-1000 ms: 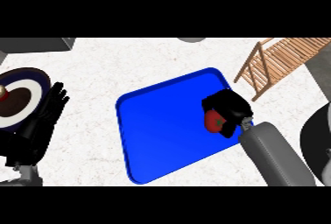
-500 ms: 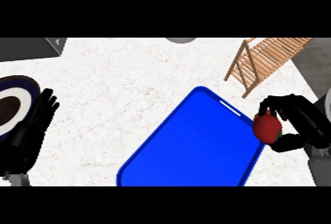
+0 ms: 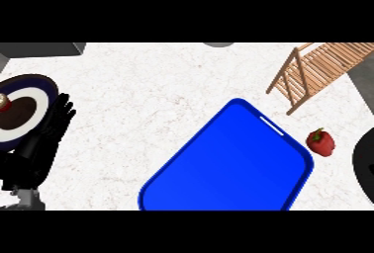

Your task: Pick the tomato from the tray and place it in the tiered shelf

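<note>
**Tomato off the tray, lying free on the worktop**

Nearest, the blue tray (image 3: 226, 168) lies askew to the worktop's (image 3: 146, 89) edges. Its near end is cut off by the lower edge of the view, and one rounded corner points away toward the far right. Nothing lies in it.

At the near left corner the left hand (image 3: 45, 141) comes up along the worktop's left edge. Its fingers (image 3: 62, 106) are straight and slightly apart, holding nothing, and their tips lie against the rim of a plate.

The tomato (image 3: 320, 142), red with a small green stalk, lies on the bare worktop just beside the tray's right edge, outside the tray and with a narrow gap between them. No hand touches it.

Close to the tomato, at the worktop's right edge, shows a black shape (image 3: 364, 163), mostly cut off. Whether it is the right hand, and in what state, cannot be told.

Farther along the left edge sits the plate (image 3: 45, 91), with a dark blue rim, a white ring and a dark middle.

Toward the far right corner, beyond the tomato and apart from it, stands the wooden tiered shelf (image 3: 321, 66), slatted.

At the far edge are a grey block (image 3: 44, 48) in the left corner and a grey round thing (image 3: 217, 44) near the middle, both cut off.
</note>
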Robot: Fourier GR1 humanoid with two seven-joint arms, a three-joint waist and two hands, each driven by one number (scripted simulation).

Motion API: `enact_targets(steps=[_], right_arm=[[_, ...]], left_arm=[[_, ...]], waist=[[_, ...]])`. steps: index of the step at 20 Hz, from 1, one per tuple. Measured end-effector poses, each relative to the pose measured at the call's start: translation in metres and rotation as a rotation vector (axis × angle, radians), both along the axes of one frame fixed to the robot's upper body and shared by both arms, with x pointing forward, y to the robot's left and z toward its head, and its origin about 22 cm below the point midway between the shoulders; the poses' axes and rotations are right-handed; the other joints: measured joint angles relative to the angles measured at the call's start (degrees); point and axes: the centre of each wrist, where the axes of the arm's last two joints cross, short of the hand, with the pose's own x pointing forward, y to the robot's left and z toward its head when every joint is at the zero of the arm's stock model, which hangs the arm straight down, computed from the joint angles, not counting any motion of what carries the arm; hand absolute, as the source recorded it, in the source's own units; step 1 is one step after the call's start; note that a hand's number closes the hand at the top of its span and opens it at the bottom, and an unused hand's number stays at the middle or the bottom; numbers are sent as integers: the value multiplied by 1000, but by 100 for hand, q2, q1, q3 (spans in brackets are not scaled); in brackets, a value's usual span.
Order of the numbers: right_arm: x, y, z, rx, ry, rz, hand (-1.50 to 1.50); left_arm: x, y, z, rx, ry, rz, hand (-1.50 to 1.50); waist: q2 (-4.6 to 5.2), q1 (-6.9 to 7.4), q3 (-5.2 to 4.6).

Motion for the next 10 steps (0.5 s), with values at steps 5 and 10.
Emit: enact_targets(steps=[5, 10], right_arm=[[-8, 3, 40, 53, -26, -52, 150], [10, 3, 64, 121, -29, -66, 150]], left_arm=[[9, -3, 4, 3, -11, -35, 0], [13, 0, -6, -8, -13, -47, 0]], waist=[[43, 189, 1], [64, 280, 3]])
